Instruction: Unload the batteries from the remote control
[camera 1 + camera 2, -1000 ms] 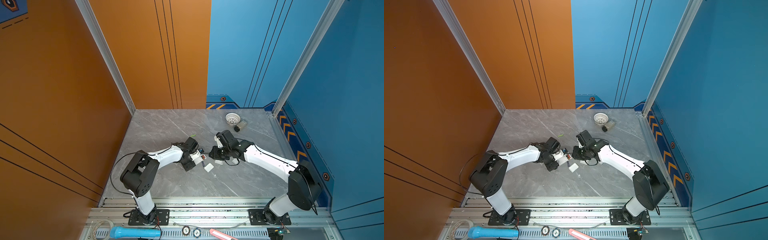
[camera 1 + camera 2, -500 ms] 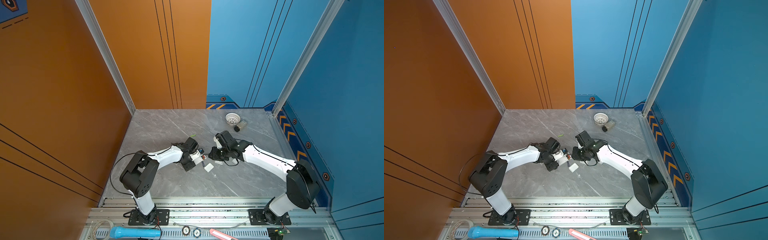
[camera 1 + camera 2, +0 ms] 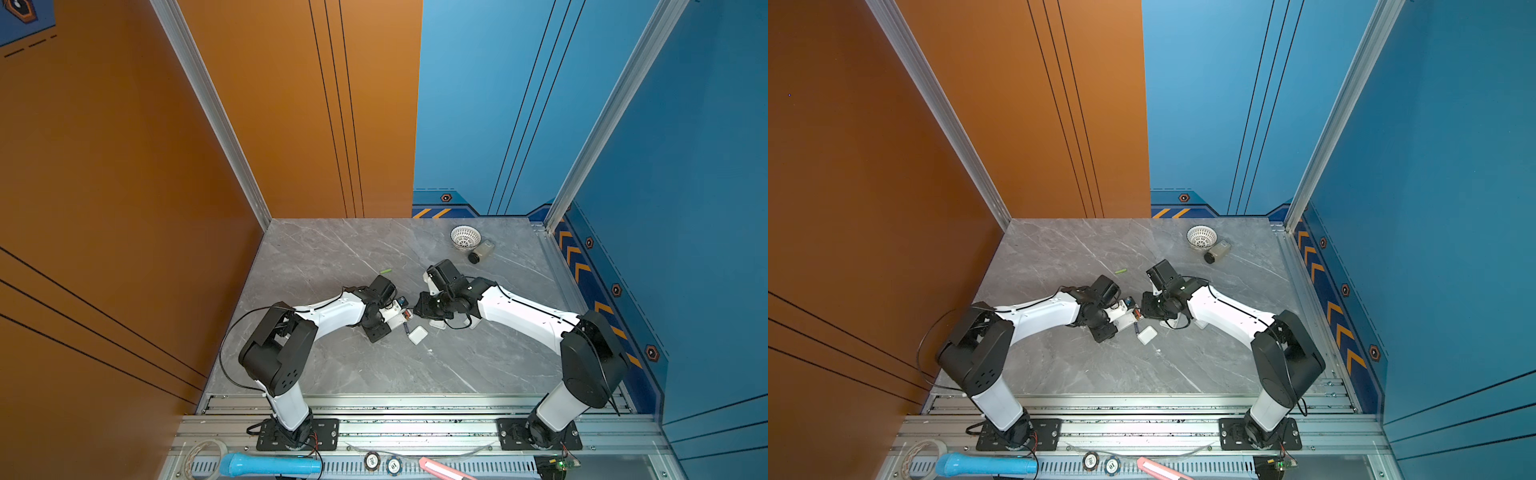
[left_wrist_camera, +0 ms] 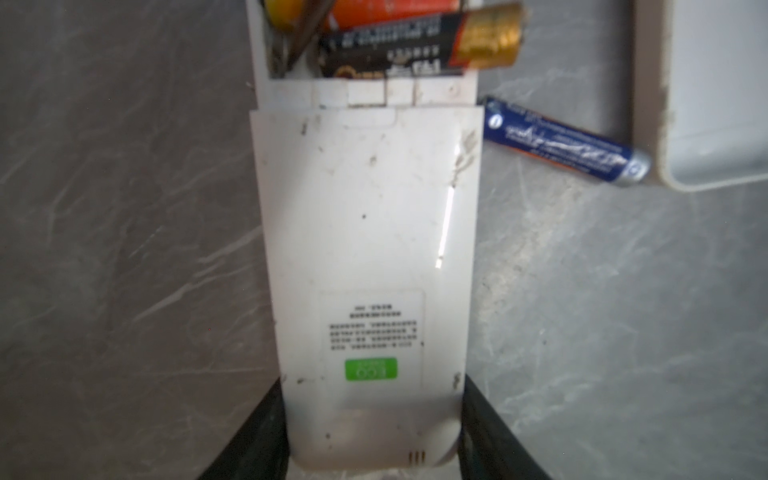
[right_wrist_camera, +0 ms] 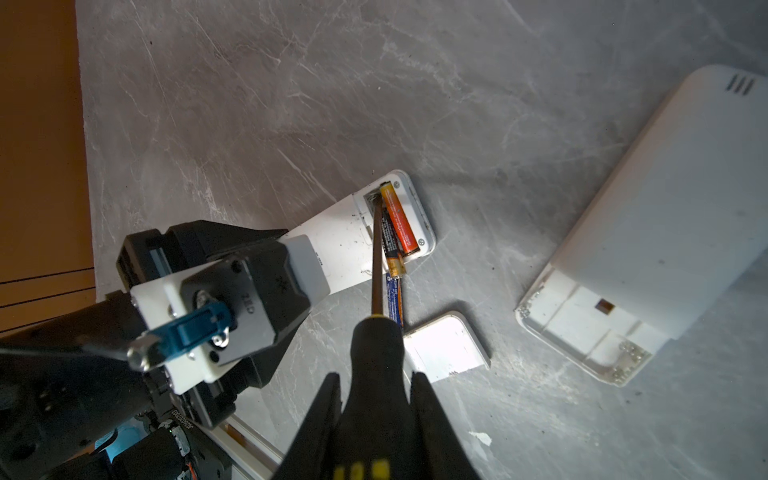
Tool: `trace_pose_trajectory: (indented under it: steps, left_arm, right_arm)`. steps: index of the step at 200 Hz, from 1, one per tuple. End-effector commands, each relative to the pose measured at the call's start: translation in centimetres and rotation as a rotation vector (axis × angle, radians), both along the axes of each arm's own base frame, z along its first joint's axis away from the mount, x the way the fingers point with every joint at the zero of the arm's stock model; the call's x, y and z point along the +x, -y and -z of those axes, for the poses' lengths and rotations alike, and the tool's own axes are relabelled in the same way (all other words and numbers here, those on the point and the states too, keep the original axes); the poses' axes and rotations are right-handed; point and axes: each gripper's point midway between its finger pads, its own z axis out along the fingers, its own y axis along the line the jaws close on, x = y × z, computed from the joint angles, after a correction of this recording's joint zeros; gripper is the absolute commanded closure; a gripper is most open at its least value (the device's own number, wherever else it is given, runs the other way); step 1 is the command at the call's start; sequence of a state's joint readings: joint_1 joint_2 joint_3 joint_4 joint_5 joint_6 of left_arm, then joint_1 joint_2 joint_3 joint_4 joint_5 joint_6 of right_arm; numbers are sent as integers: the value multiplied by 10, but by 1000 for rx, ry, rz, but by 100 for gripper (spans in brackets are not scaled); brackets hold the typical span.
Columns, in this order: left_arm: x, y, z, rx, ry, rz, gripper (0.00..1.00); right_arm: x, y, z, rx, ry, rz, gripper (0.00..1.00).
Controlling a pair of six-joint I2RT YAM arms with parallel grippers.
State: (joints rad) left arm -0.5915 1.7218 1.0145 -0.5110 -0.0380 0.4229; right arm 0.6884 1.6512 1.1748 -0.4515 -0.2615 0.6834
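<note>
Left gripper (image 4: 372, 415) clamps remote control (image 4: 370, 232); right gripper (image 5: 374, 392) grips screwdriver (image 5: 376, 340), tip in compartment (image 5: 370, 198) beside black-gold battery (image 4: 419, 45) and orange battery (image 5: 400, 220). You lever gently, or tip slips. Blue battery (image 4: 561, 139) lies on table (image 4: 124, 208) beside remote.

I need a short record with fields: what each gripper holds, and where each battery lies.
left gripper: shut on remote
right gripper: shut on screwdriver, tip in remote's bay
orange battery: in bay
black-gold battery: in bay, end sticking out
blue battery: on table beside remote
green battery: on table, apart
</note>
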Motion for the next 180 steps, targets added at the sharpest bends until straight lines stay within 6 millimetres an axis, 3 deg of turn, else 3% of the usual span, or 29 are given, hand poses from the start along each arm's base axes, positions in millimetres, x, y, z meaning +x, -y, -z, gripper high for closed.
trace_pose_trajectory:
  steps: [1,69,143,180]
  left_arm:
    - [-1,-25,12,122,25,-11,100]
    - [8,-34,3,161,94,-24,100]
    - [20,-42,-5,197,162,-51,100]
    - [21,-42,-4,192,158,-56,100]
  right_arm:
    - [-14,9,11,-63,-61,-21,100]
    - [-36,26,26,-161,-169,-55,100]
    - [-51,36,21,-212,-234,-80,100]
    - [-47,36,10,-190,-207,-70,100]
